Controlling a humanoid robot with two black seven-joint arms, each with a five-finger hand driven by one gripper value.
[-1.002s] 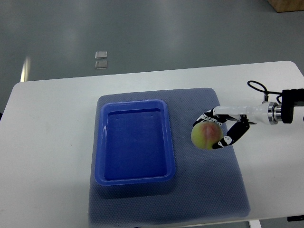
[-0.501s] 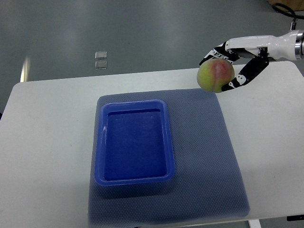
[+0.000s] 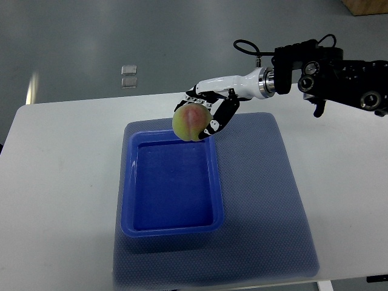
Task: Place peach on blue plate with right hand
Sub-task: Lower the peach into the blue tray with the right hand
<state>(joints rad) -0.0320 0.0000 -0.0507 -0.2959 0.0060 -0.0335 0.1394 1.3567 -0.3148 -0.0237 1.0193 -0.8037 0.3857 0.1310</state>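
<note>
My right hand (image 3: 205, 112) reaches in from the right edge and is shut on the peach (image 3: 191, 123), a yellow-green fruit with a red blush. It holds the peach in the air over the far edge of the blue plate (image 3: 171, 227), a deep rectangular blue tray lying on a blue-grey mat (image 3: 260, 194). The inside of the tray holds nothing. The left arm is out of view.
The mat lies on a white table (image 3: 60, 182). Two small clear squares (image 3: 128, 76) lie on the grey floor beyond the table's far edge. My right forearm, with black housing and cables (image 3: 327, 66), spans the table's far right.
My right hand lifted the peach off the mat to the right of the tray, raised it, then carried it left to the tray's far edge.
</note>
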